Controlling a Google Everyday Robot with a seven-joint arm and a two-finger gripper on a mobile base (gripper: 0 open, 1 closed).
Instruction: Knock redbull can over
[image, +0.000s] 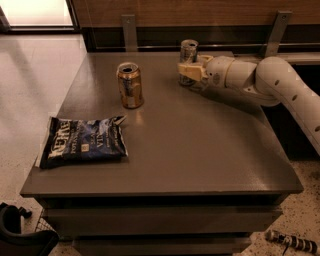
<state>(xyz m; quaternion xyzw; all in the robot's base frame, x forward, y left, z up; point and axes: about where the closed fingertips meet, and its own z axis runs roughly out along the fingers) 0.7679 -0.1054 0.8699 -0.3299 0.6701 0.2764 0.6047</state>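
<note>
Silver-blue redbull can (189, 49) upright near far edge of desk (200, 150). Gripper (189, 72) low around it, touching; grip state impossible to tell. Gold can (130, 86) and chip bag (82, 142) well apart.

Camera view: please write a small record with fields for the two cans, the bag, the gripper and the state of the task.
slim can: silver and blue, upright, at the far edge of the table
gripper: low around the slim can, touching, grip state impossible to tell; its arm comes in from the right of the picture
gold can: upright, left of the slim can, apart from it
chip bag: lying flat near the front left corner
task state: slim can not yet knocked over
</note>
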